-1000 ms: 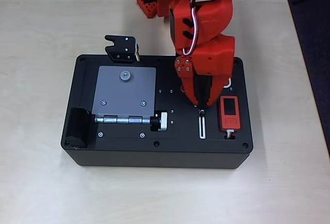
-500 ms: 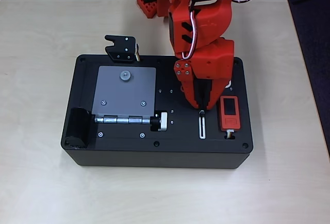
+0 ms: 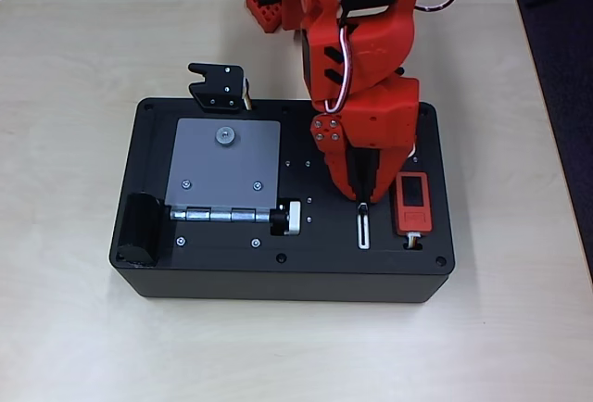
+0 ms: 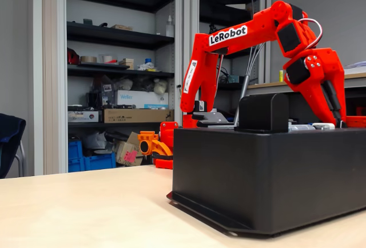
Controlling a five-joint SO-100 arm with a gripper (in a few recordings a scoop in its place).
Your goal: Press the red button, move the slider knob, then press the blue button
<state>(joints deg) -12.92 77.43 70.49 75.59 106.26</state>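
We see the pincer (image 3: 362, 196), fingers together, tip down at the top end of the white slot (image 3: 363, 228), hiding the slider knob, on the black box (image 3: 232, 263).

Gripper (image 3: 362, 196) covers slot top; slider knob probably beneath; buttons hidden.
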